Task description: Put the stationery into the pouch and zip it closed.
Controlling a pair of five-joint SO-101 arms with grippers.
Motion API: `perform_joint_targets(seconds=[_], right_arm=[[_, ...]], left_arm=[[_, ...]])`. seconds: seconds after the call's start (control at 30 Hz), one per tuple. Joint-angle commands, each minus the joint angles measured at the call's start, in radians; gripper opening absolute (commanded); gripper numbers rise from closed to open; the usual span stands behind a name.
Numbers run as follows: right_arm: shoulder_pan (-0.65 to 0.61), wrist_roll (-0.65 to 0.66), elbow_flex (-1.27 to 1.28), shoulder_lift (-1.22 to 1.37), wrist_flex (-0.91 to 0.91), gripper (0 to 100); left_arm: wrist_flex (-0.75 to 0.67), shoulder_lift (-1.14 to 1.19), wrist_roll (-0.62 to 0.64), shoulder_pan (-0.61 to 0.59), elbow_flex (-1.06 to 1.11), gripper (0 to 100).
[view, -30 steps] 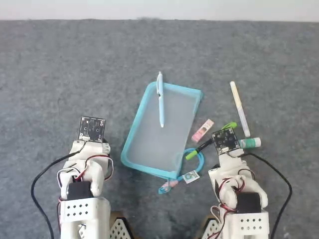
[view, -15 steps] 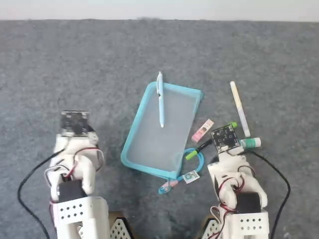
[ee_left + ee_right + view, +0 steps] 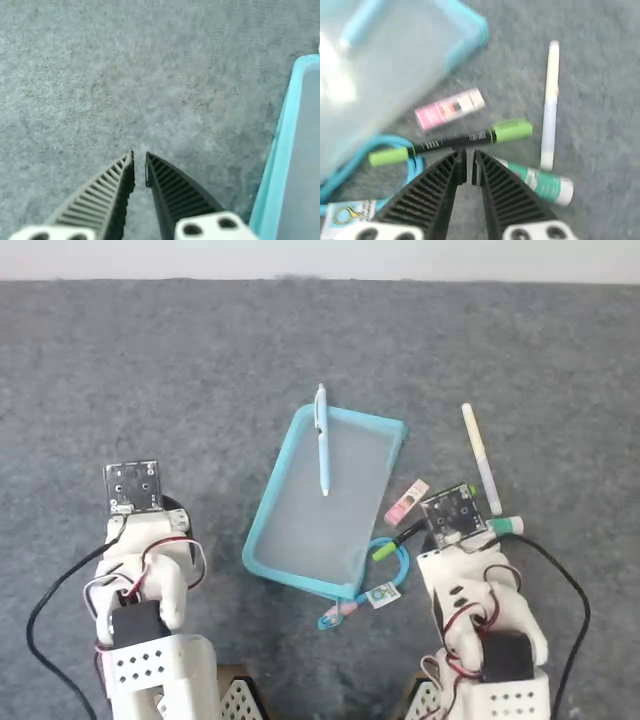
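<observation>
Right pincer clenched empty near black marker, print illegible; left pincer clenched beside pouch

Print on the black pen — too blurred to read.

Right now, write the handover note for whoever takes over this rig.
Left gripper: shut, empty, over the grey carpet beside the translucent blue-edged pouch.
Right gripper: shut, empty, just above the black green-capped marker.
Things: the blue-and-white pen lies on the pouch. The pink flat eraser, pale yellow marker and green-and-white glue stick lie on the carpet beside it.
Done: nothing visibly inside the pouch.
Left: put all five items in, then zip it closed.
</observation>
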Motion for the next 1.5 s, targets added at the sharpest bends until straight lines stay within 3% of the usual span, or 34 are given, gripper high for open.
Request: perform_joint_targets(seconds=[0.0,0.1,0.37,0.57,0.73,1.07,1.47], right_arm=[[-0.079,0.008,-0.153,0.170,-0.004,2.9],[-0.124,0.006,-0.298,0.380,-0.004,2.9],[-0.266,-0.069,-0.583,0.898,-0.004,3.5],[-0.476,-0.094,-0.614,1.124,-0.027,3.5],[-0.552,-0.141,-0.621,1.241,-0.038,6.5],[-0.684,-0.143,-0.615,1.300,-0.042,23.0],[-0.717,-0.032,-0.457,0.958,-0.002,23.7]], left_arm=[[-0.046,0.011,0.003,0.008,0.022,5],[-0.087,0.011,0.000,-0.031,0.041,5],[-0.204,0.011,0.008,-0.288,0.041,5],[-0.221,0.011,0.035,-0.302,0.042,5],[-0.221,0.011,0.035,-0.301,0.042,5],[-0.221,0.011,0.035,-0.296,0.044,5],[-0.219,0.015,0.035,-0.272,0.047,5]])
